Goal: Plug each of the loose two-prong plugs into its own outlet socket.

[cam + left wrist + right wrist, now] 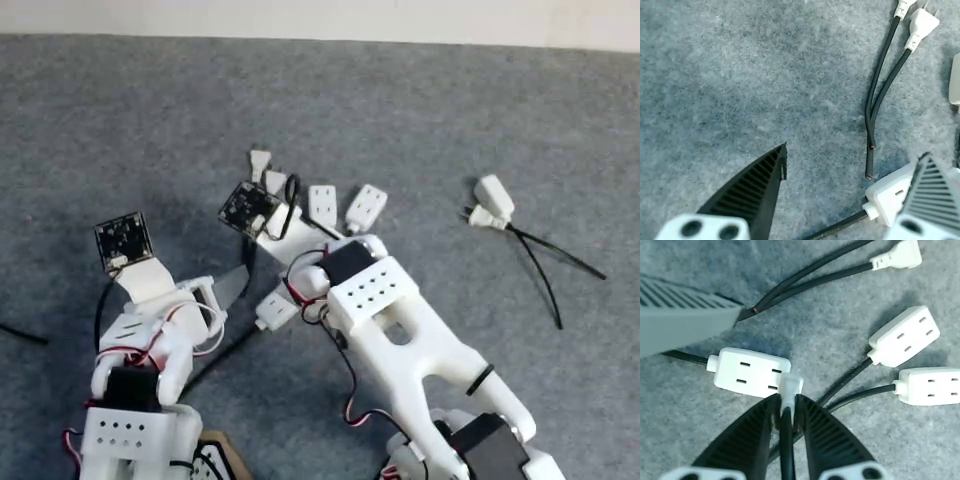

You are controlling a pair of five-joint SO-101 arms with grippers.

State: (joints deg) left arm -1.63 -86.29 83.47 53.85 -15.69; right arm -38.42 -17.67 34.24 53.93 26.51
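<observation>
Where the arm (400, 320) hides it from above, the right wrist view shows the right gripper (785, 407) clamped on a white plug (790, 386). The plug's long axis is in line with the gripper and its nose is against an outlet (747, 371) mid-table. The left gripper (855, 150) gapes wide, empty, beside a corded block (887, 192).

Grey carpet (150, 110) floor; pale wall (400, 18) behind.

Soft, even light over the grey carpet (400, 110) — faint, short shadows beside the white sockets (904, 335)
</observation>
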